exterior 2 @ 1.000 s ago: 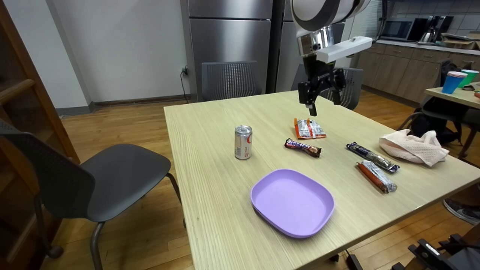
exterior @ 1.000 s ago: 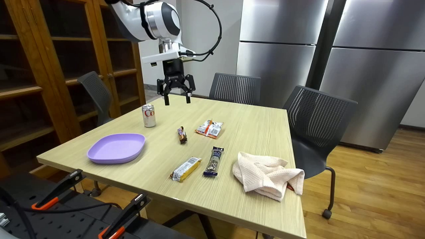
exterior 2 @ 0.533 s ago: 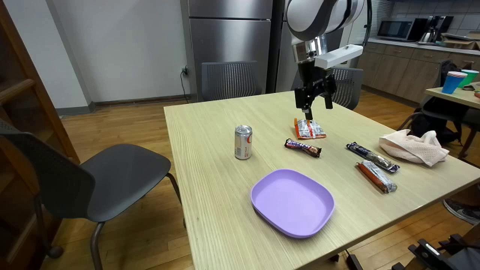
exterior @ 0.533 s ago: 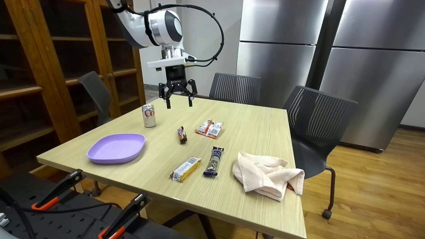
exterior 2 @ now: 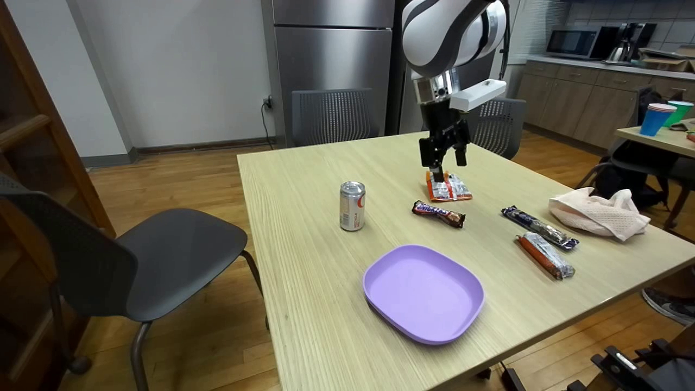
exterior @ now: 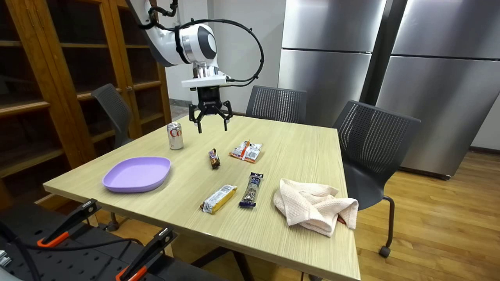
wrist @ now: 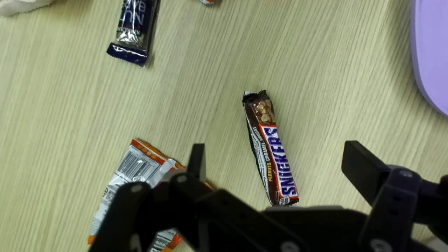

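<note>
Centring the wide-spread, empty claw (exterior: 213,129) over the candy bar (wrist: 274,154), which lies on the surface (wrist: 332,87) near the snack bag (wrist: 140,168), should help it straddle the narrow width cleanly.

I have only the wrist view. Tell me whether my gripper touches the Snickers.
Observer: It does not. In an exterior view the gripper hangs above the table, apart from the Snickers.

Operator: Good. Report anything standing upright on the table.

Observer: A can. Both exterior views show it on the table, not touching the plate.

Operator: Now identify the white scrap at my top left.

Observer: That is part of a towel, which lies crumpled near the table's edge.
</note>
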{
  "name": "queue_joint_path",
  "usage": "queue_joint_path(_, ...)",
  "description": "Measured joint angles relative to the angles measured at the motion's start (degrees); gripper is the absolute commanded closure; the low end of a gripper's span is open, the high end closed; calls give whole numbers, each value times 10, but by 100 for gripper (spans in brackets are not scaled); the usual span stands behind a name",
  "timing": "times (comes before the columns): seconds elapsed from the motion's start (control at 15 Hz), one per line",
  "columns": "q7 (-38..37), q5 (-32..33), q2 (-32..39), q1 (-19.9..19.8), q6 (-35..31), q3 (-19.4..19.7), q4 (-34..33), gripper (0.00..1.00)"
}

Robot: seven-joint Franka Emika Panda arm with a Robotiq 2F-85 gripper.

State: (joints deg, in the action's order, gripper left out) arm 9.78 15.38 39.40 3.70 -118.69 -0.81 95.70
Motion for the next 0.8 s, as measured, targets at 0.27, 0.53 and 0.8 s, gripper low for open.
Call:
queue_joint_path(0.27,27,0,36,8,2,-1,-35,0)
queue_joint_path(0.53,41,0,62,13,9,-1,-59,0)
queue_joint_path(0.8,52,1,80,15,27,-1,-78,0)
